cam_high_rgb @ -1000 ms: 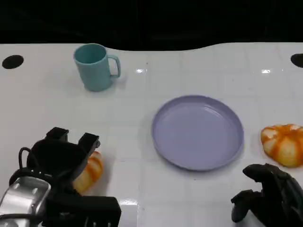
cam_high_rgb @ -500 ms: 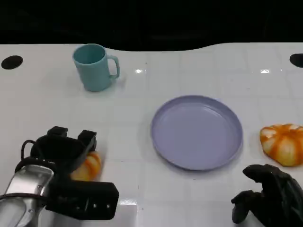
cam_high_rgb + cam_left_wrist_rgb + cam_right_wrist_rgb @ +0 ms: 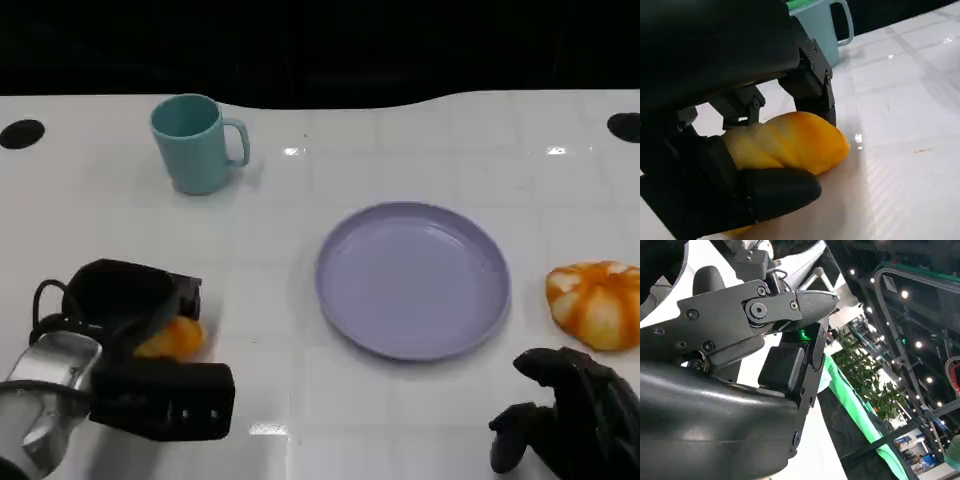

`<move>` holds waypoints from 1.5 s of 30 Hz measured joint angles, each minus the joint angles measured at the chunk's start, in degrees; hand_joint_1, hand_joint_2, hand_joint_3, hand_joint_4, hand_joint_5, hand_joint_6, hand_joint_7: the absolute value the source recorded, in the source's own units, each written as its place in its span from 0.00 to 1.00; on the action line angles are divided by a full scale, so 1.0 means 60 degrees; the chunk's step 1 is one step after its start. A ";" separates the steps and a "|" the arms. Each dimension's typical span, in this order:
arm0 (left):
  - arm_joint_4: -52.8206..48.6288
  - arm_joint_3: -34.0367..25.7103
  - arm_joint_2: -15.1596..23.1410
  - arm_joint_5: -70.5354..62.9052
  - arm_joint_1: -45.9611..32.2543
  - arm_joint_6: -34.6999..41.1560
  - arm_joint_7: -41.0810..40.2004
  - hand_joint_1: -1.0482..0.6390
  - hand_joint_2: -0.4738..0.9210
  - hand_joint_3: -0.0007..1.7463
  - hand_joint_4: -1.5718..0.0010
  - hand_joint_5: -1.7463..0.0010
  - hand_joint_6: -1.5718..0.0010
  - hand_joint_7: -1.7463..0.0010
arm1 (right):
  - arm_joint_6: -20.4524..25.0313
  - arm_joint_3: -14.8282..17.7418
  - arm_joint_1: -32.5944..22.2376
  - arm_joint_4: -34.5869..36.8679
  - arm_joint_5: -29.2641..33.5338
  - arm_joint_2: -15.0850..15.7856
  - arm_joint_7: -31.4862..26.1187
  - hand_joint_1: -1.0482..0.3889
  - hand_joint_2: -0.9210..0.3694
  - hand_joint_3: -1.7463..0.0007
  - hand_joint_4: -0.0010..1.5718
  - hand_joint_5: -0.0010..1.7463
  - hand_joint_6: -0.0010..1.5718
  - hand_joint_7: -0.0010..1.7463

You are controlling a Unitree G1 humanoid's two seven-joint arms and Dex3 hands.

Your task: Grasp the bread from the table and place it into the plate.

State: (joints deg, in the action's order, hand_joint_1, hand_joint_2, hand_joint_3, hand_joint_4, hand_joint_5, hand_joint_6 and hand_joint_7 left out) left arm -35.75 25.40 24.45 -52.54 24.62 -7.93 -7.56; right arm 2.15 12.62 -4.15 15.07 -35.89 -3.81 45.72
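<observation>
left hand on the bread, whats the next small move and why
Probably a short lift straight up. The left hand already has its fingers wrapped around the bread, which seems to sit on the table still. The plate lies bare off to the robot's right, so raising the bread first should let it clear the rim before carrying it across.
</observation>
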 measured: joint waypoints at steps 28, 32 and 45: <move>-0.0254 -0.0568 -0.0738 0.1811 -0.0324 -0.2546 -0.4890 0.18 0.93 1.00 0.00 0.00 0.00 0.00 | 0.0008 0.0113 0.0109 0.0458 -0.0101 0.0022 0.0318 0.33 0.02 0.87 1.00 0.33 1.00 0.11; -0.0345 -0.0504 -0.0874 0.1590 -0.0037 -0.2622 -0.4970 0.17 0.96 1.00 0.00 0.00 0.00 0.00 | 0.0122 0.0080 0.0096 0.0366 -0.0034 0.0025 0.0117 0.34 0.02 0.88 1.00 0.35 1.00 0.13; -0.2070 0.0153 -0.2093 0.1124 0.1779 -0.3443 -0.5773 0.15 0.92 1.00 0.00 0.00 0.02 0.00 | 0.0531 0.0003 -0.0088 -0.0214 0.0078 0.0079 -0.0348 0.35 0.01 0.89 1.00 0.34 1.00 0.14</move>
State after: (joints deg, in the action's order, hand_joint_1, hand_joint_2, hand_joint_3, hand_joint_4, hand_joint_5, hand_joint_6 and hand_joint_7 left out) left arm -48.18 26.32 11.89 -45.80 35.30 -28.59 -42.20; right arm 5.33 12.64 -4.68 13.78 -35.42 -3.34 43.63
